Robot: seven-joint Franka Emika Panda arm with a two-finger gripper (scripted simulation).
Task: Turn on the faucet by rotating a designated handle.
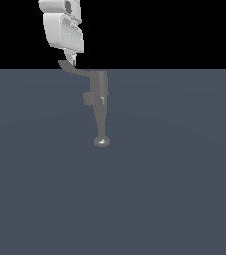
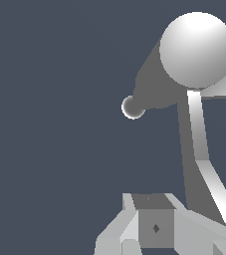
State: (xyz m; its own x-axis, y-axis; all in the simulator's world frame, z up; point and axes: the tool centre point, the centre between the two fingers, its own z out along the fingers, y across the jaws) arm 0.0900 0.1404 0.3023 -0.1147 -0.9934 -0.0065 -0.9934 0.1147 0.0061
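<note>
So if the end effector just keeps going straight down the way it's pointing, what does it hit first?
Most likely the handle: the end effector sits directly above its paddle tip, left of the faucet in the exterior view. Contact isn't clear, and depth is uncertain.

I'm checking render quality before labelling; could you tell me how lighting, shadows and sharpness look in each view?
Exterior view: flat, dim light, no cast shadows on the floor, top band pure black; the faucet is slightly soft-edged, its handle dark below the gripper. Wrist view: sharp, with a bright smooth highlight on the faucet's rounded top, no glare.
</note>
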